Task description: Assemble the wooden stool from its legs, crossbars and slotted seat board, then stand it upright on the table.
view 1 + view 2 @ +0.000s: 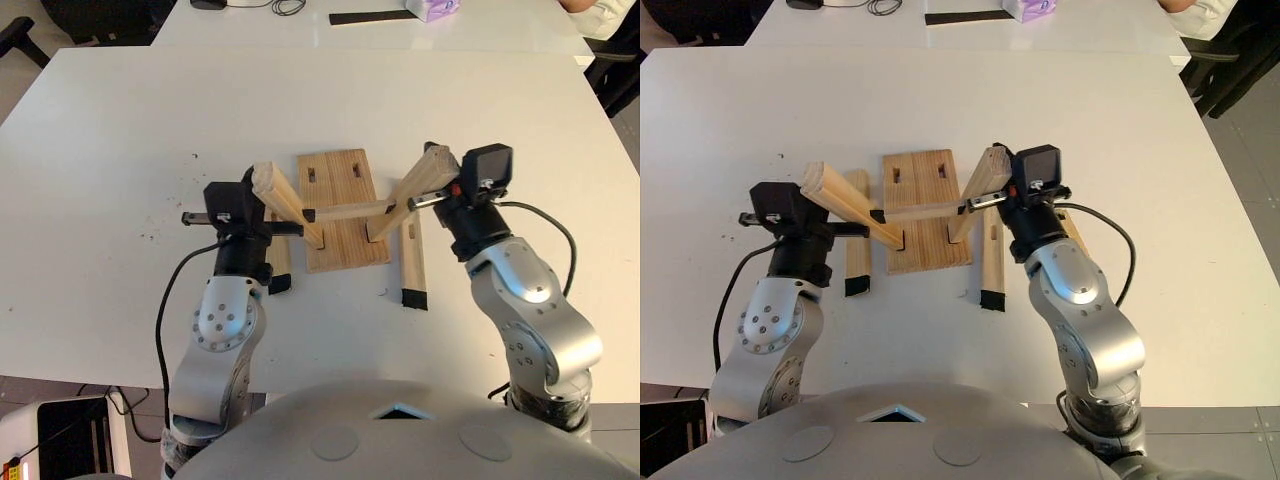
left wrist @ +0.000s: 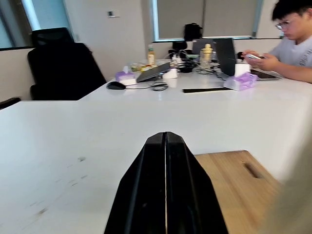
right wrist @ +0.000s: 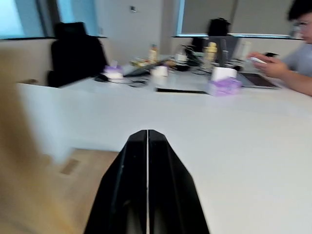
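Note:
The slotted seat board [image 1: 335,170] lies flat at the middle of the white table. On it stands a frame of two splayed legs, the left one [image 1: 275,190] and the right one [image 1: 430,172], joined by a crossbar [image 1: 345,211]. My left gripper [image 1: 298,228] is shut, its tip by the outer side of the left leg near its top end. My right gripper [image 1: 413,203] is shut too and is in free air on the outer side of the right leg, near its top end. In both wrist views the fingers [image 2: 165,146] [image 3: 147,141] are pressed together with nothing between them.
Two loose legs with black tips lie on the table, one [image 1: 281,268] under my left gripper and one [image 1: 413,265] right of the board; a third piece [image 1: 1072,228] lies behind my right arm. A second table [image 1: 300,25] with clutter stands beyond.

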`<state>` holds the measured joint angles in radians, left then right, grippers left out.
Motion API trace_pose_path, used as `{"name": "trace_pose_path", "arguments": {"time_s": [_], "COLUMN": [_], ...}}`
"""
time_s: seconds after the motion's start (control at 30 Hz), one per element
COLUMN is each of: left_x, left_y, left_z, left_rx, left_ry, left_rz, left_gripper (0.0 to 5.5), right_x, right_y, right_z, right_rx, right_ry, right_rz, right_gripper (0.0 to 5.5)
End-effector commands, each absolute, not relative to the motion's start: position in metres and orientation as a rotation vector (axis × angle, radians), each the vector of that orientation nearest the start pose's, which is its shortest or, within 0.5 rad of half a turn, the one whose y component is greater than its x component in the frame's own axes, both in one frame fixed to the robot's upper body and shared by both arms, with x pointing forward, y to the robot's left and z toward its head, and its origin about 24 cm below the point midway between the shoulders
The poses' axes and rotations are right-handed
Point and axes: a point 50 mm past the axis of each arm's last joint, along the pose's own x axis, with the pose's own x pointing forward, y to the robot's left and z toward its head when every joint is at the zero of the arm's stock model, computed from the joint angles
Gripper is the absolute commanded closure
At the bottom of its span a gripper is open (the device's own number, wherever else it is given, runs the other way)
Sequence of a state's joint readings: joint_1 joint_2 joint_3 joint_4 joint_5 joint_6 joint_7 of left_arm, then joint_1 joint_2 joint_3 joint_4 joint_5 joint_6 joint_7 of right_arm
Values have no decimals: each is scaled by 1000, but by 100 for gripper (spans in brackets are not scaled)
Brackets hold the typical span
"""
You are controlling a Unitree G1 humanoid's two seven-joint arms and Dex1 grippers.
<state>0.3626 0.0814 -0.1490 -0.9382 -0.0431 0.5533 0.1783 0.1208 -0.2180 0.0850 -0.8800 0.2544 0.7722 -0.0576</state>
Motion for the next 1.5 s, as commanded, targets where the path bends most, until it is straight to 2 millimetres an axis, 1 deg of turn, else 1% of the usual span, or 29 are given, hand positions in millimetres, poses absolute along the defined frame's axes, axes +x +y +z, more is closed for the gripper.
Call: {"name": "trace_pose_path", "arguments": {"time_s": [0.03,0.13,0.2,0.23,0.27,0.33,0.37,0.4,0.43,0.5,0.6,0.67,0.7,0.77,0.83,0.9,0.93,1.0,1.03,1.07,1.1,1.17,1.2,1.23,1.27,1.33,1.37,1.43,1.5], "left_x": [146,141,143,145,146,141,137,136,134,133,136,140,145,156,166,174,178,188,195,202,208,212,210,207,204,200,200,201,206], "left_y": [170,176,175,168,154,107,94,89,85,82,86,93,100,123,153,177,185,193,196,198,195,180,173,168,164,159,157,155,154], "left_z": [132,133,135,134,132,131,131,130,129,126,124,124,126,130,135,140,143,155,168,184,203,241,255,263,269,273,274,271,264], "left_rx": [61,88,91,91,69,-32,-70,-87,-97,-125,-118,-99,-108,-105,-99,-115,-128,-209,-275,-330,-365,-395,-393,-385,-367,-343,-339,-339,-340], "left_ry": [-5,3,-11,-2,15,24,45,56,76,105,106,93,77,25,-23,-59,-75,-134,-201,-276,-348,-465,-504,-521,-527,-507,-494,-442,-381], "left_rz": [146,169,170,125,20,-325,-419,-468,-513,-527,-466,-407,-339,-155,8,79,89,58,27,-19,-101,-307,-403,-477,-549,-658,-693,-734,-722], "left_gripper": [550,550,550,550,550,550,550,550,550,550,550,550,550,550,550,550,550,550,550,550,550,550,550,550,550,550,550,550,550], "right_x": [180,176,177,178,178,171,165,161,159,159,161,163,166,178,191,201,208,225,234,241,243,234,228,223,218,217,220,223,226], "right_y": [-162,-168,-162,-153,-141,-111,-98,-90,-87,-88,-90,-91,-95,-114,-144,-169,-178,-190,-190,-183,-172,-150,-143,-139,-137,-139,-140,-141,-138], "right_z": [138,141,145,146,147,148,147,147,147,146,143,140,139,139,141,144,147,161,173,188,206,242,255,264,269,272,269,257,247], "right_rx": [-82,-82,-58,-26,-4,22,25,18,14,-1,-24,-26,-17,1,11,26,28,57,99,178,239,319,326,322,308,287,281,228,199], "right_ry": [53,38,21,19,13,24,35,36,40,50,64,78,81,64,36,11,-7,-63,-102,-147,-203,-318,-361,-381,-391,-372,-346,-264,-207], "right_rz": [78,4,10,59,137,383,511,593,632,651,652,639,594,424,234,135,123,154,217,310,439,709,820,900,964,1007,1005,1002,1005], "right_gripper": [548,548,548,548,548,548,548,548,548,548,548,548,548,548,548,548,548,548,548,548,548,548,548,548,548,548,548,548,548]}}
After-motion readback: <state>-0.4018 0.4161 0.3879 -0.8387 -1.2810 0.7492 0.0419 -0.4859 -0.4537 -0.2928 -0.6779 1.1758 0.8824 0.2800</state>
